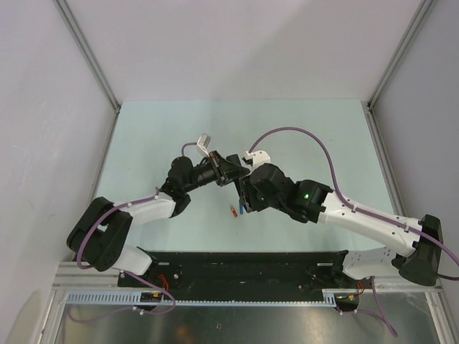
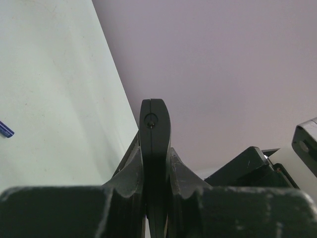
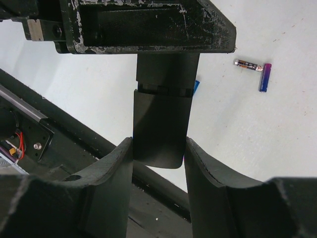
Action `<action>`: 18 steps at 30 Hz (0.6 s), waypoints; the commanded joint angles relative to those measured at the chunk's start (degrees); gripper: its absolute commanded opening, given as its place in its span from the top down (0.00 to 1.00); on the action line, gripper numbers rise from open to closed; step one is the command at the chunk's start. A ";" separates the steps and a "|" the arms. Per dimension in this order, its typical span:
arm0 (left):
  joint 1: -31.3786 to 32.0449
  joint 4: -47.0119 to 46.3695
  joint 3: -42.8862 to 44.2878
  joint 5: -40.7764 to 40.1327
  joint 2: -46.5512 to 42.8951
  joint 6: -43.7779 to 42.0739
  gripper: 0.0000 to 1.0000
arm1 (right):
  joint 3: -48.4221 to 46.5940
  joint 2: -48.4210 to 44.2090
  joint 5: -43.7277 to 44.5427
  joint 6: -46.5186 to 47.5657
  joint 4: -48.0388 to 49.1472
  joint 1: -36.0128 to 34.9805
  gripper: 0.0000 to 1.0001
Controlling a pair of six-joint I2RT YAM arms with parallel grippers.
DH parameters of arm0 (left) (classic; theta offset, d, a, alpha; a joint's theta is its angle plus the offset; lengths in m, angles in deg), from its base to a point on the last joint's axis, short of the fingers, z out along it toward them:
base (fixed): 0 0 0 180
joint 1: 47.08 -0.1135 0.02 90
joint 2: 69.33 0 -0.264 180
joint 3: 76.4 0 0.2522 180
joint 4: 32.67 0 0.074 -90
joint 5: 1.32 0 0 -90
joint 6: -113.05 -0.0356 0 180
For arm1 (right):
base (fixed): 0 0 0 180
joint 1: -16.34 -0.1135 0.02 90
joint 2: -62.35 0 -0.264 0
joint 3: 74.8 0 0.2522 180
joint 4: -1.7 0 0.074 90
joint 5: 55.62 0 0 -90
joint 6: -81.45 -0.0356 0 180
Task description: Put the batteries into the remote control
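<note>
My left gripper (image 2: 154, 151) is shut on the slim black remote control (image 2: 154, 124) and holds it on edge above the table. My right gripper (image 3: 158, 146) meets it from the other side, its fingers pressed on both sides of the remote's end section (image 3: 161, 129), below a seam. In the top view the two grippers (image 1: 228, 170) (image 1: 244, 188) join at mid-table. A red-orange battery (image 1: 233, 210) and a blue battery (image 1: 242, 209) lie on the table just below them. The right wrist view shows a dark-and-orange battery (image 3: 247, 64), a blue-purple one (image 3: 264, 77), and a blue tip (image 3: 196, 86) behind the remote.
The pale green table (image 1: 301, 136) is walled by grey panels at the back and sides. A black base rail (image 1: 237, 266) runs along the near edge. One blue battery end (image 2: 6, 130) shows at the left of the left wrist view.
</note>
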 commanded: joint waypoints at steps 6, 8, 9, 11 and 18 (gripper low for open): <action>-1.90 -0.78 1.75 0.55 0.95 -2.77 1.00 | -2.89 -3.60 -1.45 -0.02 -1.86 -0.82 0.61; -2.34 -0.78 1.75 0.55 0.95 -2.77 1.00 | -2.89 -3.95 -1.36 -0.02 -2.04 -0.82 0.61; -2.52 -0.69 1.75 0.55 0.95 -2.95 1.00 | -2.89 -4.22 -1.45 -0.11 -2.22 -0.91 0.61; -3.13 -0.78 1.75 0.64 0.95 -2.86 1.00 | -2.89 -4.74 -1.36 -0.02 -2.48 -1.00 0.61; -5.68 -0.69 1.84 1.16 1.13 -2.51 1.00 | -2.89 -5.63 -1.10 0.15 -4.15 -1.00 0.61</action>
